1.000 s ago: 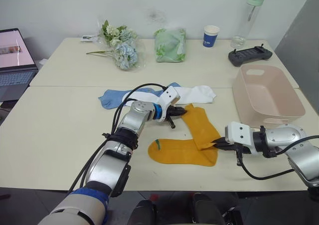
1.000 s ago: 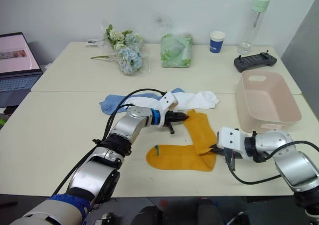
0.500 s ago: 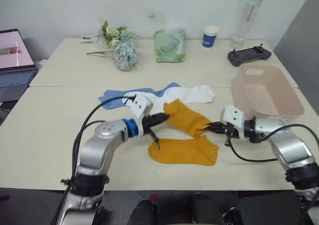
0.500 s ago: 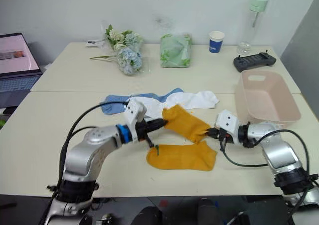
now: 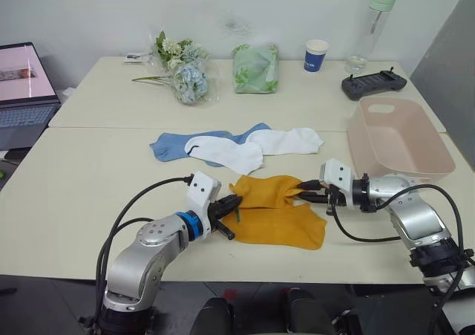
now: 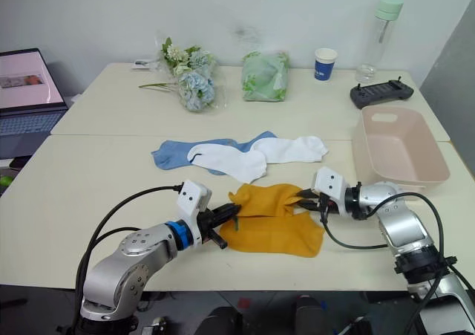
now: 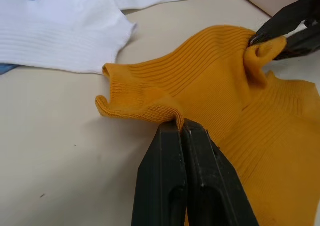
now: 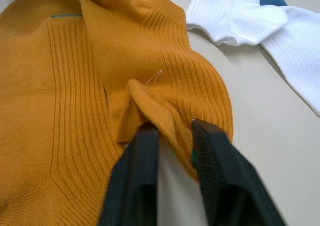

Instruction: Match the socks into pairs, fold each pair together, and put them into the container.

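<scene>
Socks first: upper mustard-yellow sock (image 5: 271,190) stretched between both grippers, draped over lower mustard-yellow sock (image 5: 286,227) lying flat on cream table (image 5: 82,179) near its front edge. Left gripper (image 5: 231,206) pinched tight on ribbed cuff end of upper mustard-yellow sock, black fingers (image 7: 172,186) pressed together with cloth bunched between the tips. Right gripper (image 5: 306,192) clamped on opposite end of same sock, a fold of yellow knit caught between its two fingers (image 8: 142,166), which stand narrowly apart around the cloth. Beyond the yellow pair, toward table's middle, white sock (image 5: 226,153) overlapping light blue sock (image 5: 174,143), with second white sock (image 5: 289,140) just beside it on the right and a blue edge of another sock (image 5: 256,129) showing between the two whites. Pale pink basin (image 5: 438,164) at right side of table, near the right gripper's arm, holding no socks. At far edge by the wall: bouquet of pale blue and white flowers (image 5: 182,71), green cloth bundle in clear plastic (image 5: 254,67), blue-and-white paper cup (image 5: 315,54), clear bottle with green cap (image 5: 373,27), and black handheld controller (image 5: 373,82). Open laptop (image 5: 24,90) with lit screen at far left, off the table's left end.
</scene>
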Available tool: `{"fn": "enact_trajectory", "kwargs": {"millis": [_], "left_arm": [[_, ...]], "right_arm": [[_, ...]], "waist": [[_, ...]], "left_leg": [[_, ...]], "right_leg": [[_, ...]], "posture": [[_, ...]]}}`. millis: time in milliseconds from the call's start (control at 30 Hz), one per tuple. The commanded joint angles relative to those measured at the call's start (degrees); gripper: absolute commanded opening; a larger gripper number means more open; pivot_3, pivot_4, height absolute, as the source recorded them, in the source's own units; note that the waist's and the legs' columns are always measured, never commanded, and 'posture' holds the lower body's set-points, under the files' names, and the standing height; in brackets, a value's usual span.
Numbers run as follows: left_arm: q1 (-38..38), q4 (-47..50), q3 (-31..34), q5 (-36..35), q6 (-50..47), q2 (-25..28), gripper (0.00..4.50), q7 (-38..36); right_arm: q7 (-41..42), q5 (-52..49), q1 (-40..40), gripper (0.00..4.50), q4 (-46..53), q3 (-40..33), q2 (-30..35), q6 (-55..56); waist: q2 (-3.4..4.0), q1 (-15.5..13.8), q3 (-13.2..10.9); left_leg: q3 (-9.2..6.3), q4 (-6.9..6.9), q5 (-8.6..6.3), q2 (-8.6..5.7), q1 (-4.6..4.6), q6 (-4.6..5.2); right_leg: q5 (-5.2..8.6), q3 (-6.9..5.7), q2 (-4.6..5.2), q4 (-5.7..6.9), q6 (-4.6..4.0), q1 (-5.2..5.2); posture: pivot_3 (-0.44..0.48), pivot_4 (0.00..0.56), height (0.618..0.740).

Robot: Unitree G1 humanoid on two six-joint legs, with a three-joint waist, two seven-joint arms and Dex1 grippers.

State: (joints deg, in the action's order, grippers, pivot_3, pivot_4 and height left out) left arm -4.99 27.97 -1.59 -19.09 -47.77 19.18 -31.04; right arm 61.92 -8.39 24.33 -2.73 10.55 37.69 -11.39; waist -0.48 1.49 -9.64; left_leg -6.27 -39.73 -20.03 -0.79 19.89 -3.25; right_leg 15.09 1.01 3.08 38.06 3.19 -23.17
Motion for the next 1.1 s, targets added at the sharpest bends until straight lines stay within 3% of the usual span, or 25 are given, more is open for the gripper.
{"fn": "enact_trajectory", "kwargs": {"millis": [33,133,333,400,567,867,967,1100], "left_arm": [[-3.11,-1.09,4.63,-2.21,1.38,3.03,1.2,-1.42],[-6.91,-4.12,8.15,-4.61,1.35,8.31,2.13,-5.53],[-11.98,-13.05,9.13,-6.43,5.26,15.72,3.92,-13.37],[-14.03,-15.96,6.95,-5.31,7.64,16.75,3.92,-15.81],[-22.18,-26.98,-0.25,-2.17,13.08,13.5,3.92,-18.96],[-26.02,-36.31,-7.73,3.7,18.77,12.02,3.92,-22.34],[-25.08,-36.08,-9.16,4.04,17.37,12.33,3.3,-23.9],[-24.59,-34.75,-7.57,1.61,14.12,11.36,2.04,-23.87]], "right_arm": [[-1.59,-1.54,0.37,2.45,0.91,-5.55,2.53,-0.16],[-3.97,-4.19,-1.84,3.51,4.26,-10.6,4.21,-6.13],[-12.73,-13.13,-9.71,3.56,17.82,-18.0,1.94,-25.77],[-18.94,-17.2,-10.43,3.56,22.42,-20.78,-1.96,-34.85],[-33.15,-24.33,-9.35,3.56,28.41,-27.01,-13.48,-58.1],[-40.56,-25.1,-10.21,3.56,32.49,-23.66,-18.57,-64.68],[-42.22,-25.66,-9.38,2.9,32.05,-24.26,-21.51,-64.16],[-43.4,-26.57,-8.61,1.47,31.25,-26.06,-23.35,-65.26]], "waist": [[0.0,-0.04,0.0],[0.0,-0.19,0.0],[0.02,-0.03,0.01],[0.02,0.18,0.01],[0.01,0.01,0.03],[0.06,0.3,0.02],[0.06,0.35,0.02],[0.06,0.34,0.02]], "left_leg": [[-0.01,0.0,0.0,0.0,0.01,0.0],[0.01,-0.01,0.0,-0.02,0.02,0.0],[0.04,0.13,0.0,-0.01,0.04,0.01],[0.05,0.09,-0.01,0.0,0.03,0.01],[-0.01,0.08,0.01,0.0,0.01,0.02],[0.11,0.22,0.0,-0.03,0.04,0.04],[0.1,0.22,-0.02,-0.02,0.02,0.08],[0.04,0.18,-0.09,-0.03,0.02,0.27]], "right_leg": [[0.0,-0.01,0.0,0.01,0.0,0.0],[0.0,-0.03,0.0,-0.01,0.0,-0.01],[0.01,0.0,0.0,-0.1,0.0,-0.02],[0.0,0.03,0.0,-0.08,0.0,-0.02],[-0.05,-0.12,-0.09,0.04,-0.08,0.01],[-0.02,-0.02,-0.08,-0.09,-0.03,-0.11],[-0.02,-0.03,-0.1,0.02,-0.04,-0.12],[-0.02,-0.03,-0.1,0.05,-0.04,-0.11]], "posture": [[0.0,0.15,0.74],[0.0,0.15,0.74],[0.0,0.15,0.74],[0.0,0.15,0.74],[0.0,0.15,0.74],[0.0,0.15,0.74],[0.0,0.15,0.74],[0.0,0.15,0.74]]}}
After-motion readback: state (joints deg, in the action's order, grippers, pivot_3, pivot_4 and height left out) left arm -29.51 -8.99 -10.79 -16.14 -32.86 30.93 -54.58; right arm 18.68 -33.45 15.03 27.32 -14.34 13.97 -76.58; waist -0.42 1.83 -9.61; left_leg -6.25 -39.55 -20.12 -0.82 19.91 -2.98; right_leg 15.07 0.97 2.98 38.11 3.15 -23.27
